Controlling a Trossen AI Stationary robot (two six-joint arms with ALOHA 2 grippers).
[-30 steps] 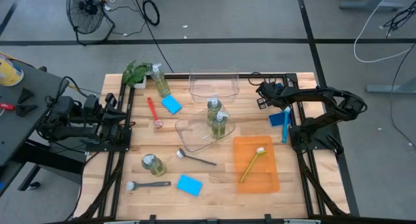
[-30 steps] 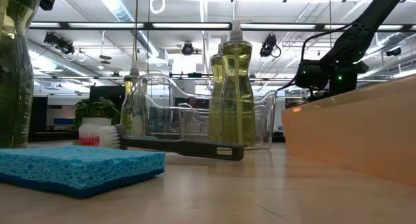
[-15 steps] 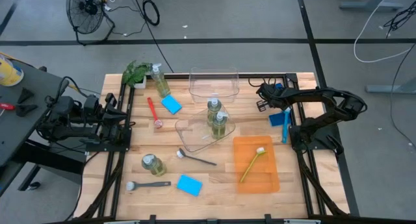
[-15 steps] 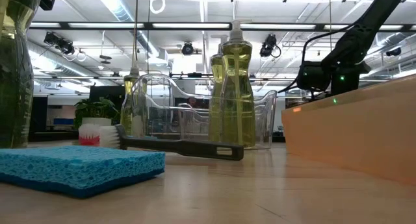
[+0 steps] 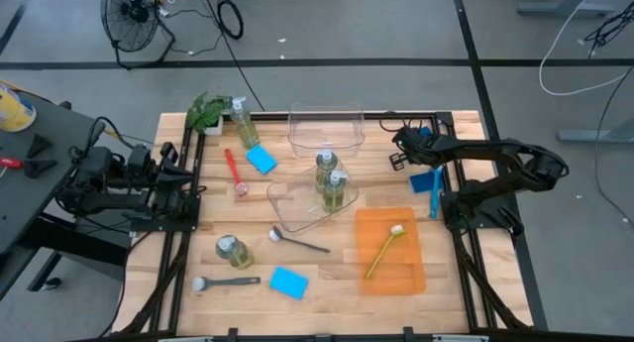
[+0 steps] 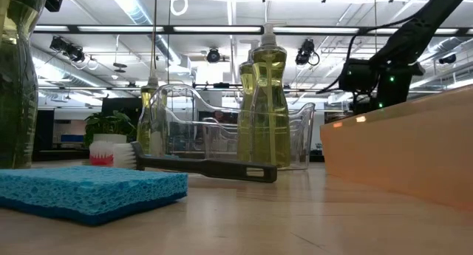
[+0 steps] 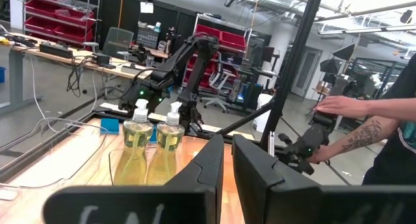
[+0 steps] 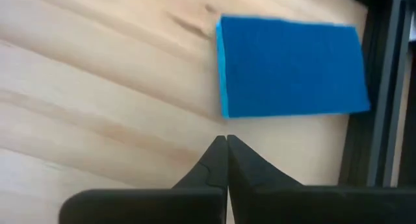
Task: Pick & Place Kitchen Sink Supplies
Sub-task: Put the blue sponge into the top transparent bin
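Target looks like the blue sponge (image 8: 291, 67) at the right table edge, flat on the wood, behind the one next to the blue dish brush (image 5: 436, 191). Judgement: light, soft, compressible, not slippery. Best pinched across the short sides, or pressed down on one edge so the fingers can bite.

Right gripper (image 8: 226, 141) hovers just short of the sponge's near edge, pointing down at the wood, fingertips pressed together, holding nothing. It'd need to open before any grab.

Left gripper (image 7: 226, 158) is parked off the left table edge, fingers nearly together, empty.
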